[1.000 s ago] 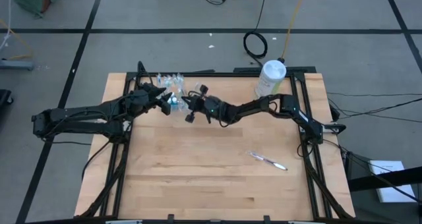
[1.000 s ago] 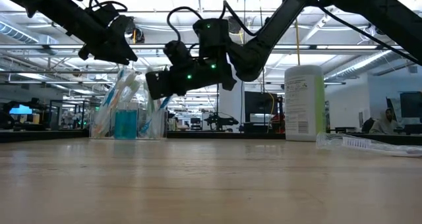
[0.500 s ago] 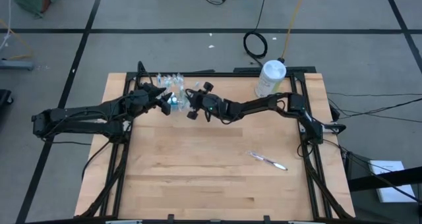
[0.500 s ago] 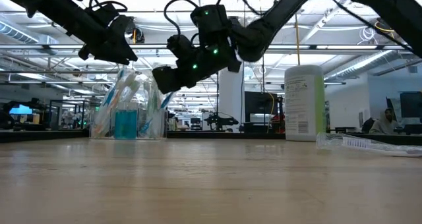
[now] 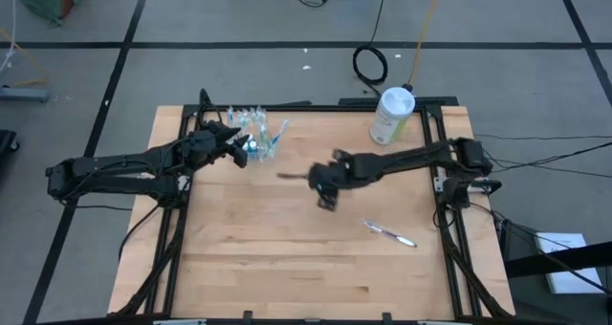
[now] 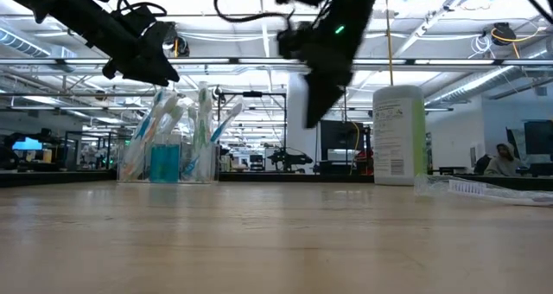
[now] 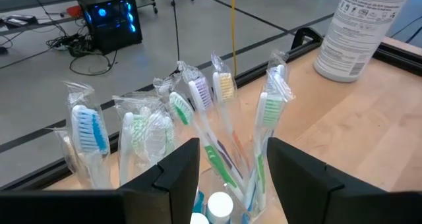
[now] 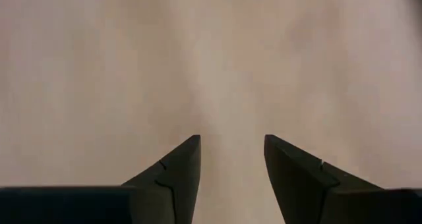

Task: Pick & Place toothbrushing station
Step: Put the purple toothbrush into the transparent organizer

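Observation:
The toothbrushing station is a clear cup (image 5: pixel 256 137) full of wrapped toothbrushes (image 7: pixel 217 112) with small white-capped blue bottles (image 6: pixel 164 162) inside. It stands on its base at the table's far left (image 6: pixel 164 175). My left gripper (image 5: pixel 243 145) hovers open over the cup's near-left side, its fingers (image 7: pixel 178 165) on either side of the brush handles; no touch shows. My right gripper (image 5: pixel 323 184) is open over bare wood near the table's middle, pointing down (image 8: pixel 231 141), with nothing between its fingers. One more wrapped toothbrush (image 5: pixel 387 232) lies flat on the table at the near right.
A white canister with a green label (image 5: pixel 392 115) stands at the far right (image 6: pixel 397 134). The black frame rails (image 5: pixel 442 172) run along the table's sides. Bare wood (image 5: pixel 287 258) fills the near half. People and desks show in the room behind.
My right gripper was shut beside the cup; it has opened and swung fast away toward the table's middle and right. Brushes that it hid now show standing in the cup.

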{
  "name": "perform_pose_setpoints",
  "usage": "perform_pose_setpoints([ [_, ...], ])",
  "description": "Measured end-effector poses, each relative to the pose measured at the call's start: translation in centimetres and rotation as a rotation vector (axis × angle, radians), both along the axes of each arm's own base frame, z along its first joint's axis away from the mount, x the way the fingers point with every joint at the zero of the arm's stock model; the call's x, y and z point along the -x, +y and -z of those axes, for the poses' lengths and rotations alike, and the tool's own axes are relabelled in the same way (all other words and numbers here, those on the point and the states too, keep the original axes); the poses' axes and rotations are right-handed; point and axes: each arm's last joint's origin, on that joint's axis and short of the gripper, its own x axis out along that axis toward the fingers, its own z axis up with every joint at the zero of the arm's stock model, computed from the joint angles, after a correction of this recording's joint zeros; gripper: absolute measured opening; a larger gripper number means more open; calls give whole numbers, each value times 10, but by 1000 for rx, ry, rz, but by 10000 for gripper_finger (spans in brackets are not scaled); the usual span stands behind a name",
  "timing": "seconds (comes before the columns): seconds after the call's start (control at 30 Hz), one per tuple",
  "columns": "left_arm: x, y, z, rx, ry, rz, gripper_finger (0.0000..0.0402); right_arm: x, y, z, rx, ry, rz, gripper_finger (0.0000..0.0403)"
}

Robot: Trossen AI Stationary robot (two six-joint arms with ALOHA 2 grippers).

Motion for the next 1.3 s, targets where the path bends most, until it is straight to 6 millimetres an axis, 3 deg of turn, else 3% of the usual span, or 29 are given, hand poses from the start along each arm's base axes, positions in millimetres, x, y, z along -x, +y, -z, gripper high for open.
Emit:
perform_pose_setpoints([
  [0.13,0,0,0,2,-2,-1,184,33,36,-8,-134,149,30,156],
  [0.3,0,0,0,10,-5,5,184,69,69,0,-256,222,60,159],
  [0.57,0,0,0,14,-7,12,184,123,89,39,-296,298,121,158],
  [0.77,0,0,0,28,-24,3,184,132,96,73,-470,244,39,157],
  [1.0,0,0,0,28,-27,2,184,137,94,95,-433,153,-108,146],
  [1.3,0,0,0,27,-26,3,184,119,100,91,-336,-41,-417,32],
])
